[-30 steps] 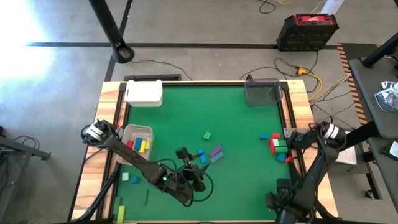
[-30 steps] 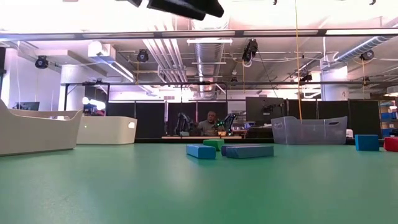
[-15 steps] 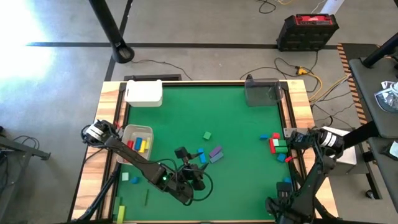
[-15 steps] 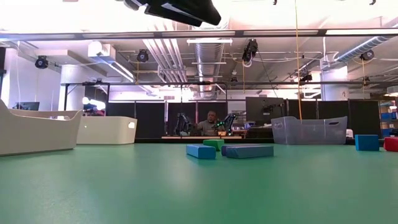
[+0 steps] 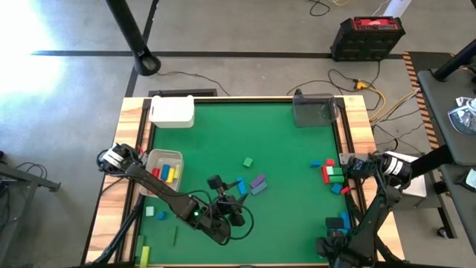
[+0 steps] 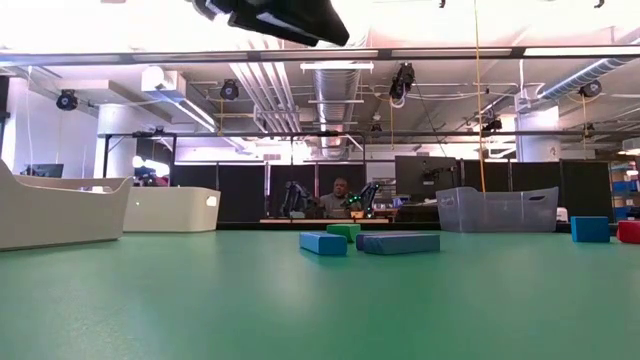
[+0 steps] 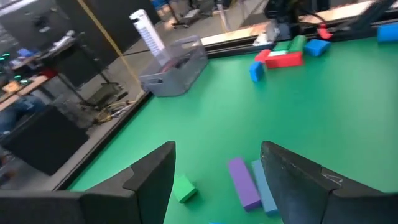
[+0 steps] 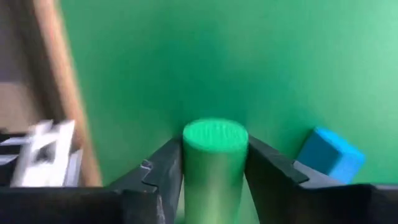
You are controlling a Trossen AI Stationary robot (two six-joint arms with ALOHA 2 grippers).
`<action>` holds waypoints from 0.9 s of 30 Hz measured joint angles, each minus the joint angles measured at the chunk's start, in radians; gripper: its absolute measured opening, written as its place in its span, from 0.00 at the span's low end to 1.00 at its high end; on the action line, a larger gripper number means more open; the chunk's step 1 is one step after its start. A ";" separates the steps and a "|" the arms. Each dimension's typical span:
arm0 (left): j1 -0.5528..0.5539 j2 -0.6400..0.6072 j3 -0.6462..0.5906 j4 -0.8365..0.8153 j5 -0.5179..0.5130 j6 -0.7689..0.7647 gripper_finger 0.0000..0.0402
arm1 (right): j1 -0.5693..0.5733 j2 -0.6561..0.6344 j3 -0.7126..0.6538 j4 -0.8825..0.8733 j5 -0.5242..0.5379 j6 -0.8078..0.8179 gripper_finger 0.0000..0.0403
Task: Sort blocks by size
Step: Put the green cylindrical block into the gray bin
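Blue and purple bar blocks (image 5: 251, 184) lie near the table's middle, with a green cube (image 5: 247, 161) just beyond them. My left gripper (image 5: 220, 190) hovers open above the mat, short of these bars (image 7: 244, 182). Red, green and blue blocks (image 5: 331, 173) cluster at the right edge. My right gripper (image 5: 332, 223) is at the near right, shut on a green round block (image 8: 215, 155) beside a blue block (image 8: 328, 155). My right gripper pinches the green round block by its curved sides (image 8: 188, 163) between the two fingers. The block lies along the fingers, its flat end (image 8: 215, 135) toward the mat. Whether it rests on the mat cannot be told.
A clear tray (image 5: 154, 158) with red, yellow and blue blocks stands at the left edge. A white tray (image 5: 172, 112) is at the far left and a grey tray (image 5: 312, 110) at the far right. Loose blocks (image 5: 152, 213) lie on the mat near its left edge.
My left gripper has drifted a little toward the table's left edge, staying open and high above the mat. My right arm's wrist has shifted slightly toward the near edge, still holding the green block.
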 joint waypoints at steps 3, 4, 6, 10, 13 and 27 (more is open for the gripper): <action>-0.003 0.000 -0.022 -0.001 -0.022 -0.064 0.55 | -0.002 -0.001 -0.034 0.035 0.011 -0.004 0.38; -0.003 -0.001 -0.032 0.001 -0.016 -0.093 0.55 | -0.005 -0.002 -0.044 0.054 0.014 -0.017 0.37; -0.005 -0.002 -0.059 0.005 0.030 -0.135 0.55 | -0.014 -0.003 -0.064 0.078 0.014 -0.044 0.33; -0.034 -0.001 -0.102 0.028 0.054 -0.186 0.55 | -0.054 -0.017 -0.067 0.081 -0.001 -0.139 0.31; -0.072 -0.005 -0.114 0.059 0.055 -0.182 0.55 | -0.096 -0.051 -0.062 0.082 0.083 -0.249 0.31; -0.163 -0.026 -0.146 0.468 0.091 0.037 0.57 | -0.329 -0.294 -0.072 0.314 0.581 -0.756 0.31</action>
